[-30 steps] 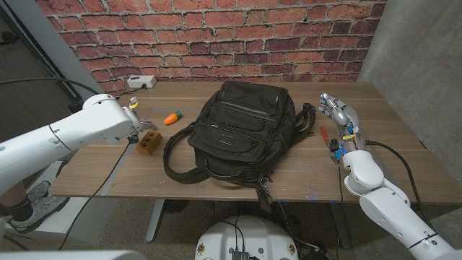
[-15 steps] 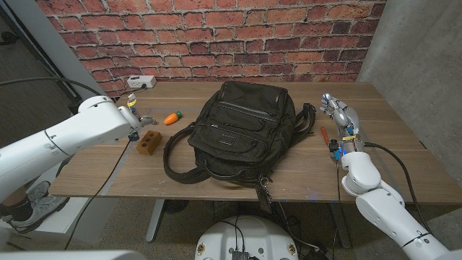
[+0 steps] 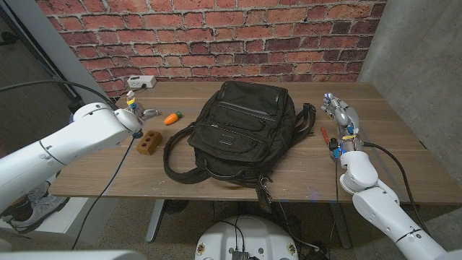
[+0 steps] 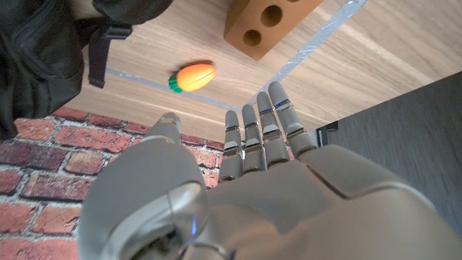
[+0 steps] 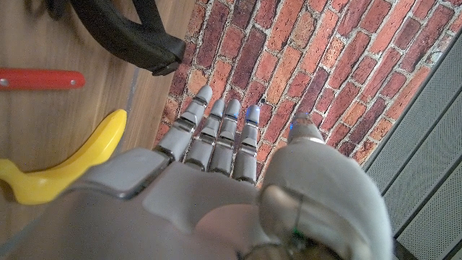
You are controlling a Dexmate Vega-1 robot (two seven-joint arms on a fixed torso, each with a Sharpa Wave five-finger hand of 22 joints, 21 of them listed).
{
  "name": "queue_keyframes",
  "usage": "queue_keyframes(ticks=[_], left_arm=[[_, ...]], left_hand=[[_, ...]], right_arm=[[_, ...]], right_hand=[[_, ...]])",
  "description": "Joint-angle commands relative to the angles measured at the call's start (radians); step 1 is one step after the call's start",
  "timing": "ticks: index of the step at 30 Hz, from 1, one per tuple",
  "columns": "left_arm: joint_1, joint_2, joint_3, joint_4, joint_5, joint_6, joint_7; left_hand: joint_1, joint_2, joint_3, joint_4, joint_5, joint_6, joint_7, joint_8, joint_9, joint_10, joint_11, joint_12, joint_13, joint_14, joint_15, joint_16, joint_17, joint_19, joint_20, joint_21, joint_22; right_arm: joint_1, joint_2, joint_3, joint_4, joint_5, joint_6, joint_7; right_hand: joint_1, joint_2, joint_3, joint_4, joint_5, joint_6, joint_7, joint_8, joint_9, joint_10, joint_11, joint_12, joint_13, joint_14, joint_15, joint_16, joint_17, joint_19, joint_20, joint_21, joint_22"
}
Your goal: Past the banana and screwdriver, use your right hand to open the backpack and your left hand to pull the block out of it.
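block out on the table, both hands empty

the black backpack is laid flat mid-table, front up, straps and top handle toward the robot, so its zippers face upward within reach of either arm. the zippers cannot be made out as open or closed at this size. the block, a brown brick-like piece with three holes, is seen on the bare wood to the left of the backpack, apart from it and not inside it. judged from that placement, the pull-out part of the task looks already done. a small orange carrot toy lies just behind the block, between it and a white power strip at the table's far edge.

the left hand is held above the table near the carrot toy and behind the block, touching neither. in the left wrist view its fingers are straight, side by side and closed on nothing.

the right hand is held upright at the backpack's right side, near a strap but apart from it. in the right wrist view its fingers are extended with nothing in them. the red-handled screwdriver and the yellow banana lie next to that hand on the wood, near a backpack strap end, so the right arm reaches past them to get at the bag.
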State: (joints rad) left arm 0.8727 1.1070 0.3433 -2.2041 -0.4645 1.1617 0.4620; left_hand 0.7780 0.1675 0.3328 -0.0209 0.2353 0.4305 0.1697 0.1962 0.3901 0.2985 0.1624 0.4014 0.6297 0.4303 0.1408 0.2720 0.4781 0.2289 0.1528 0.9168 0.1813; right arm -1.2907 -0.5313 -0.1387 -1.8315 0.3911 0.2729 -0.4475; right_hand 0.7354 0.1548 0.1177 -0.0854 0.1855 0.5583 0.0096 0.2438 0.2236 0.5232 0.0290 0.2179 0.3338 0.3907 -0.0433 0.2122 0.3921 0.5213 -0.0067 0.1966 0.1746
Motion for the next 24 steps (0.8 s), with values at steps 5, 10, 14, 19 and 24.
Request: queue_keyframes(ticks=[5, 10, 14, 19, 24], left_arm=[[0.077, -0.025, -0.078, -0.012, 0.018, -0.152, -0.003], [0.106, -0.041, -0.094, 0.001, 0.034, -0.213, 0.013], [0.132, -0.057, -0.105, 0.031, 0.047, -0.296, 0.015], [0.151, -0.071, -0.107, 0.074, 0.071, -0.401, 0.007], [0.16, -0.093, -0.1, 0.119, 0.101, -0.499, 0.007]], left_hand=[[-0.003, 0.014, 0.02, 0.001, 0.008, 0.005, 0.001, 0.001, -0.002, 0.002, -0.003, -0.006, -0.001, -0.007, 0.003, 0.002, 0.0, -0.004, -0.009, -0.006, 0.002], [-0.009, 0.018, 0.026, 0.005, 0.01, 0.004, 0.002, 0.001, -0.005, 0.001, -0.001, -0.009, -0.002, -0.015, 0.004, 0.0, -0.001, -0.009, -0.009, -0.009, 0.003], [-0.02, 0.021, 0.035, 0.012, 0.01, 0.004, 0.001, 0.002, -0.009, -0.007, 0.001, -0.017, -0.005, -0.032, 0.008, -0.007, -0.003, -0.018, -0.009, -0.014, 0.003], [-0.029, 0.024, 0.043, 0.019, 0.011, 0.003, 0.001, 0.002, -0.012, -0.008, -0.001, -0.022, -0.009, -0.038, 0.009, -0.008, -0.005, -0.023, -0.009, -0.017, 0.003], [-0.04, 0.027, 0.054, 0.028, 0.011, 0.007, -0.003, 0.004, -0.016, 0.006, -0.006, -0.022, -0.014, -0.026, 0.003, -0.002, -0.006, -0.019, -0.014, -0.017, 0.004]], right_arm=[[0.057, 0.008, -0.022, 0.07, 0.035, 0.013, 0.023], [0.071, 0.011, -0.031, 0.088, 0.04, 0.018, 0.027], [0.081, 0.013, -0.037, 0.099, 0.041, 0.019, 0.024], [0.096, 0.024, -0.046, 0.119, 0.042, 0.033, 0.02], [0.105, 0.028, -0.054, 0.129, 0.045, 0.035, 0.019]], right_hand=[[-0.003, 0.011, 0.009, 0.005, 0.006, -0.007, 0.002, -0.002, 0.001, -0.009, 0.003, -0.005, -0.002, -0.007, -0.004, 0.005, 0.0, -0.007, -0.004, 0.0, 0.002], [-0.003, 0.012, 0.012, 0.004, 0.006, -0.008, 0.001, -0.004, 0.0, -0.009, 0.004, -0.005, -0.004, -0.007, -0.005, 0.004, -0.003, -0.008, -0.004, 0.0, 0.002], [-0.004, 0.013, 0.015, 0.004, 0.007, -0.008, 0.001, -0.004, 0.0, -0.009, 0.004, -0.005, -0.004, -0.007, -0.003, 0.003, -0.004, -0.008, -0.003, 0.0, 0.002], [-0.01, 0.021, 0.019, 0.009, 0.008, -0.008, 0.0, -0.005, 0.0, -0.01, 0.001, -0.006, -0.006, -0.007, -0.005, 0.004, -0.004, -0.009, -0.006, 0.0, 0.002], [-0.017, 0.025, 0.021, 0.014, 0.008, -0.009, 0.0, -0.006, 0.0, -0.01, 0.001, -0.006, -0.007, -0.008, -0.006, 0.004, -0.005, -0.01, -0.007, 0.0, 0.002]])
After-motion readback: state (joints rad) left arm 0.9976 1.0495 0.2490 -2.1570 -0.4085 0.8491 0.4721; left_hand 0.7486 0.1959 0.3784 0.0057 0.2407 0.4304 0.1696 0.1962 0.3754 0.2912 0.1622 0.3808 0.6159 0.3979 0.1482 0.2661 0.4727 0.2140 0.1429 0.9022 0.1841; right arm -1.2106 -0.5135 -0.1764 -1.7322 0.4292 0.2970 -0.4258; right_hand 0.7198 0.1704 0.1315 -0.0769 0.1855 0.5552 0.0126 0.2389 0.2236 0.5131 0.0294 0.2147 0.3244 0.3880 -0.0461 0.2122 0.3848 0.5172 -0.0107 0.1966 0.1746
